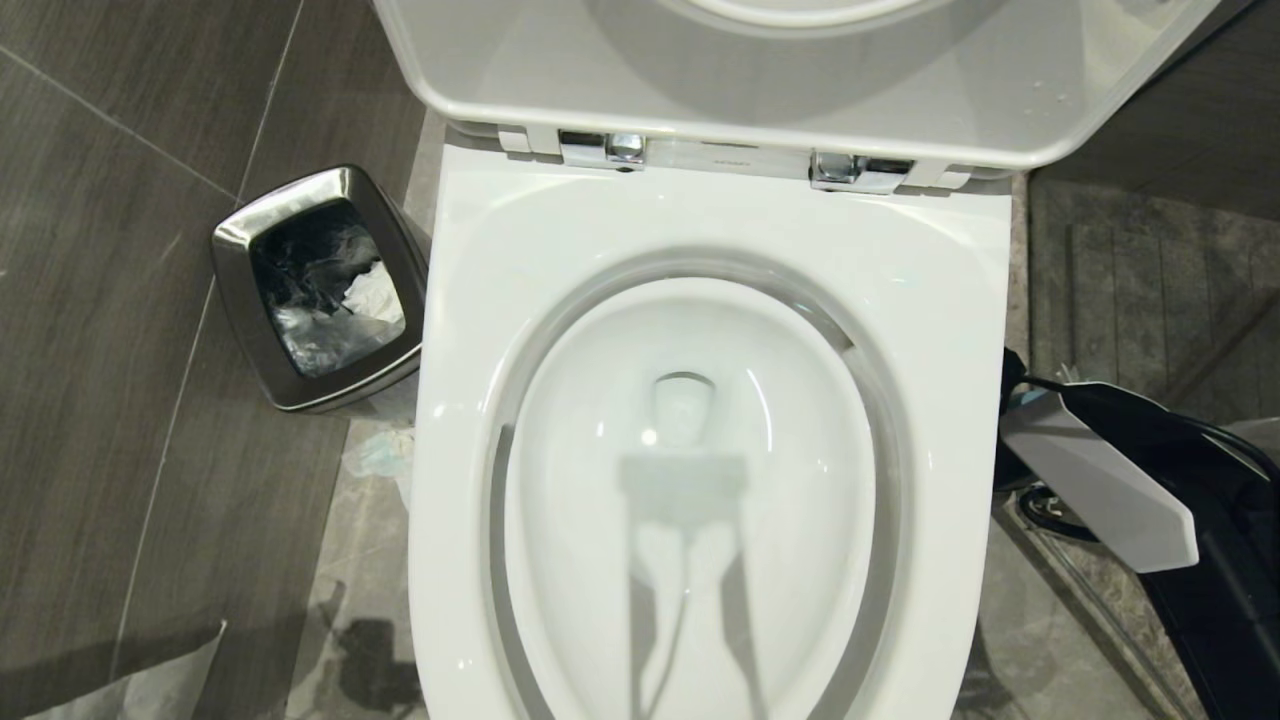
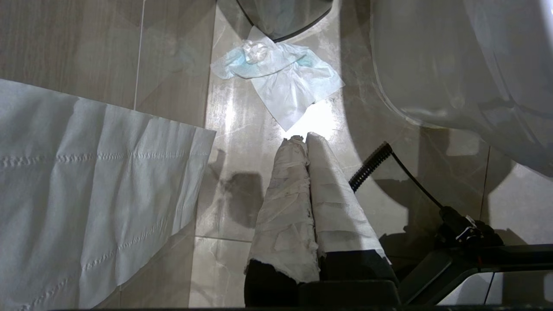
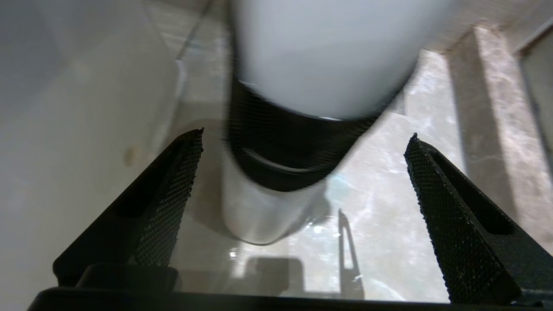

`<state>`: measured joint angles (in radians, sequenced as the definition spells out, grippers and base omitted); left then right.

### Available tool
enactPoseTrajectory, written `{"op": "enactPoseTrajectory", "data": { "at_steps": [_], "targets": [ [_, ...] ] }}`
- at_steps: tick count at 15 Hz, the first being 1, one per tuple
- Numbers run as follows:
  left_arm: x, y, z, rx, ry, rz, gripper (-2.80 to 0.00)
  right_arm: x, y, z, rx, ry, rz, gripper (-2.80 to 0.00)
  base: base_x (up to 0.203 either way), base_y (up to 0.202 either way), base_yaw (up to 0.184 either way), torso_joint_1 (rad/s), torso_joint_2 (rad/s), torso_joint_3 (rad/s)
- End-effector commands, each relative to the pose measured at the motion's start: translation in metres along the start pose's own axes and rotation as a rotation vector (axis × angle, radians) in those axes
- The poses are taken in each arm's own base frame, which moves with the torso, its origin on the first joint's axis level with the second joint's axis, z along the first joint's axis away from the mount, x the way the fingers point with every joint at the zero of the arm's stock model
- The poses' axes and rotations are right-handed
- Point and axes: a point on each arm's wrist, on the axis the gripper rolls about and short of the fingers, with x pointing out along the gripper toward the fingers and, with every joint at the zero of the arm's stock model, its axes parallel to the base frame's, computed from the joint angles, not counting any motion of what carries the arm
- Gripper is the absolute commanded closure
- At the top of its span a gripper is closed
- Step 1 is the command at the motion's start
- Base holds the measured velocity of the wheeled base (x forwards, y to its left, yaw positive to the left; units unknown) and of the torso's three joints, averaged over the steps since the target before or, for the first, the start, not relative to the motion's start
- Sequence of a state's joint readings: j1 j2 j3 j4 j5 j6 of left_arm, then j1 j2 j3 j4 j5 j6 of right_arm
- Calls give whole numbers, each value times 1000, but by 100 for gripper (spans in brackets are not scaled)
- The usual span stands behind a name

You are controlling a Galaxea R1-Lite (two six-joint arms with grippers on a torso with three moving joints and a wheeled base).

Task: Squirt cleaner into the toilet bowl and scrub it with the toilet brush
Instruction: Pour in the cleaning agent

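The toilet bowl [image 1: 960, 330] fills the head view, its lid raised and water in the oval basin. Beside its right flank my right arm [image 1: 1100, 490] reaches down toward the floor. In the right wrist view my right gripper [image 3: 305, 134] is open, its black fingers [image 3: 173, 194] spread wide and holding nothing. Just beyond them, in line with the gap, the cleaner [image 3: 319, 56] stands on the glossy floor, blurred, white above and below with a black band between; its cap is out of view. My left gripper [image 2: 302, 138] hangs shut over the floor, its fingers [image 2: 285, 203] wrapped in white. The toilet brush is out of view.
A steel bin [image 1: 235, 300] with rubbish stands on the floor left of the toilet. A crumpled tissue [image 2: 281, 73] and a sheet of white paper [image 2: 86, 185] lie on the tiles near my left gripper. The toilet's white side [image 3: 65, 129] is close beside my right gripper.
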<state>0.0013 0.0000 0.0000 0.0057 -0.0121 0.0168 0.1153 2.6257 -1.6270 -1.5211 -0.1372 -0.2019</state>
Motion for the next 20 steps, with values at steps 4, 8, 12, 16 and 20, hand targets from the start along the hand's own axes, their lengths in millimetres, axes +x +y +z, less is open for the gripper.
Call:
{"op": "enactPoseTrajectory", "data": {
  "at_steps": [4, 8, 12, 16, 20],
  "targets": [
    [0, 0, 0, 0, 0, 0, 0, 2, -10, 1, -8, -12, -23, -280, 0, 0, 0, 0, 0, 0],
    [0, 0, 0, 0, 0, 0, 0, 3, -23, 0, -21, -7, -49, -280, 0, 0, 0, 0, 7, 0],
    [0, 0, 0, 0, 0, 0, 0, 4, -31, -2, -30, -4, -62, -280, 0, 0, 0, 0, 0, 0],
    [0, 0, 0, 0, 0, 0, 0, 2, -23, -5, -29, -4, -30, -280, 0, 0, 0, 0, 0, 0],
    [0, 0, 0, 0, 0, 0, 0, 7, -19, -5, -28, -52, 48, -280, 0, 0, 0, 0, 0, 0]
  ]
}}
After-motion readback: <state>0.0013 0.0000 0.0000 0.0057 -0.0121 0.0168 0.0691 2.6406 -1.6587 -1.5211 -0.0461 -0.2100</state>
